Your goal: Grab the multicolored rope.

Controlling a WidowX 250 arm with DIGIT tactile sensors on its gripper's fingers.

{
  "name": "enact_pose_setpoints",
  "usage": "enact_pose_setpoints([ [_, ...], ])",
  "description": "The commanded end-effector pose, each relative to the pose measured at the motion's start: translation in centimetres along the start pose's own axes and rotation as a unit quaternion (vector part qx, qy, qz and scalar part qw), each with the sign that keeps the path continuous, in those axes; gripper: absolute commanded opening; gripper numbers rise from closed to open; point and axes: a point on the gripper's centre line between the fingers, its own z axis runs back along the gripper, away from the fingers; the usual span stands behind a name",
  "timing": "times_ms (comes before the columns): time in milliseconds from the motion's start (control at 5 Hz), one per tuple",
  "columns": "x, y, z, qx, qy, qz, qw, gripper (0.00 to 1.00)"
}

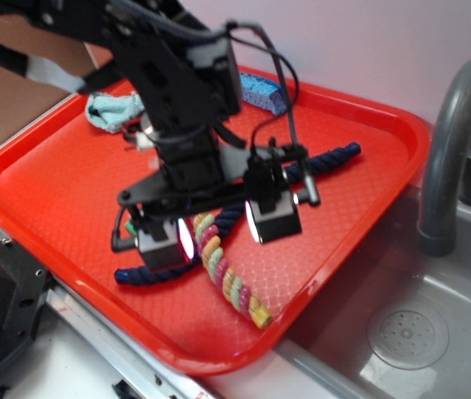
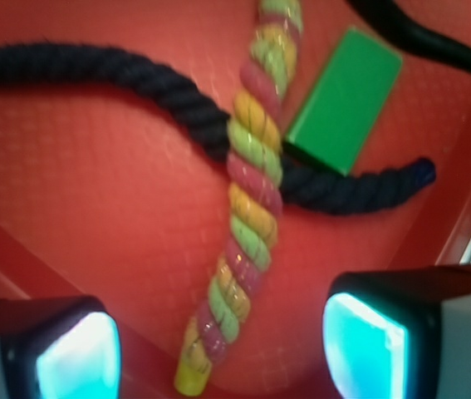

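The hand point(image 1: 218, 235) is held wide open and empty above the rope point(image 1: 226, 271). Its fingers point(image 2: 360, 345) are set astride it, evidently so a grip can be taken

We see the scene from outside, looking down at an angle across the red plastic tray point(image 1: 44, 191) beside the grey sink point(image 1: 434, 332). Our wrist view sits close above the tray, facing down. Both share the twisted pink, yellow and green rope point(image 1: 227, 270) point(image 2: 247, 191) crossing the dark navy rope point(image 1: 326, 160) point(image 2: 94, 71).
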Motion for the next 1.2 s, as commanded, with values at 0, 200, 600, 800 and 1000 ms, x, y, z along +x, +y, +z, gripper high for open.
enact_pose_setpoints([
  [0,0.2,0.7,-2.6,0.021,-0.017,0.011,1.000,1.00],
  [200,0.4,0.9,-3.8,0.029,-0.029,0.016,0.999,1.00],
  [600,1.2,0.4,-5.1,0.036,-0.048,0.004,0.998,1.00],
  [800,1.2,0.4,-5.1,0.028,-0.047,0.003,0.998,0.00],
  [1000,1.1,0.6,-5.4,0.032,-0.051,0.001,0.998,0.00],
])
